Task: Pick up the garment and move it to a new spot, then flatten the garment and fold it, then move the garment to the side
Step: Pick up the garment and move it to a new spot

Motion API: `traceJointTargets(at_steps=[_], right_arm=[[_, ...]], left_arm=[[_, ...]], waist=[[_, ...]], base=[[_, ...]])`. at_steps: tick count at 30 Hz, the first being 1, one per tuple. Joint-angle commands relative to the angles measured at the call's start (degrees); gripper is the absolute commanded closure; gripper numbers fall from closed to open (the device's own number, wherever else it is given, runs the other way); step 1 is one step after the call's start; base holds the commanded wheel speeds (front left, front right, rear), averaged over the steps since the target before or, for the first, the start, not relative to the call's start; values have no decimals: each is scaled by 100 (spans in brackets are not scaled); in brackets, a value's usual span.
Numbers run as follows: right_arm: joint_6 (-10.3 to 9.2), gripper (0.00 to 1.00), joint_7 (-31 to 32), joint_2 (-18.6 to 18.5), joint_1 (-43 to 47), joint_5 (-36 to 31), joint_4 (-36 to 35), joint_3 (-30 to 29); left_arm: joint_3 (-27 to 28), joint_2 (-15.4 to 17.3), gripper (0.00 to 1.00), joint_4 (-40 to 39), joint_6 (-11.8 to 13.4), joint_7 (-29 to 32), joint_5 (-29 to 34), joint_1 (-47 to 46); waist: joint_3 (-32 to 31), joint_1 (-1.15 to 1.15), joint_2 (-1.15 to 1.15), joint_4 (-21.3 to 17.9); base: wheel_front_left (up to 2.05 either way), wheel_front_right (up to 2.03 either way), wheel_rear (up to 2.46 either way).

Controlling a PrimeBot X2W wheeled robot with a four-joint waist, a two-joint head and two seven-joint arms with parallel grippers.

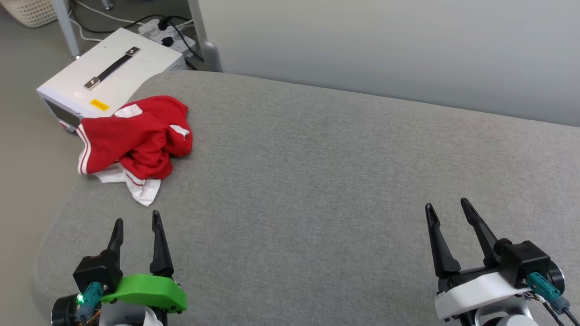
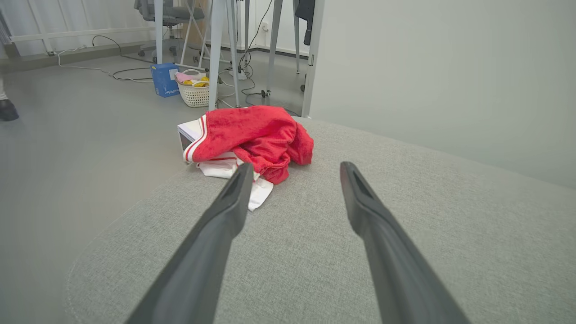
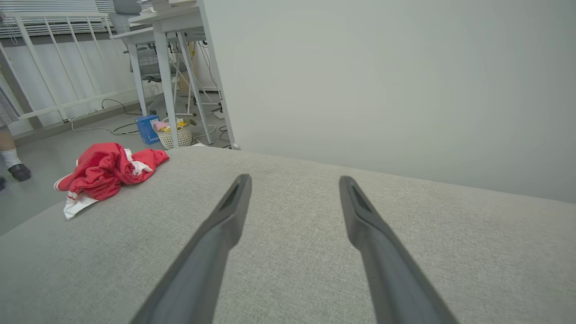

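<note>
Crumpled red jersey with white sleeves (image 1: 136, 138) bunched at far-left edge of grey fabric worktop (image 1: 326, 181). Your left end effector (image 1: 137, 218) and right end effector (image 1: 446, 204) wide, empty. Expect soft, light, floppy cloth; pinch raised red fold.

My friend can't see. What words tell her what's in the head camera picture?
A crumpled red jersey shirt with white sleeves lies at the far left of a grey fabric surface, near a white box with a black handle. At the bottom, the left gripper and right gripper sit empty, dark fingers apart.
</note>
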Motion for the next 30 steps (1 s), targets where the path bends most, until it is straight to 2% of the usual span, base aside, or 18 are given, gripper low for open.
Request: traceJointTargets(at_steps=[1,13,22,25,30], right_arm=[[-2,0,-60,-2,1,-20,-44,28],[-3,0,-200,-1,10,-25,-77,154],[-3,0,-304,-4,-6,13,-57,210],[-3,0,-340,-28,-33,27,-69,254],[-3,0,-370,-187,-120,11,-122,334]], left_arm=[[35,-17,0,22,1,-70,-107,-33],[126,-20,0,84,39,-212,-307,29],[194,-22,0,221,20,-317,-451,20],[261,-22,0,250,-69,-354,-443,-108],[485,20,0,225,-403,-384,-248,-635]], waist=[[41,0,0,382],[109,0,0,1237],[145,0,0,1551],[192,0,0,1571],[394,0,0,1490]], base=[[0,0,0],[0,0,0],[0,0,0],[0,0,0],[0,0,0]])
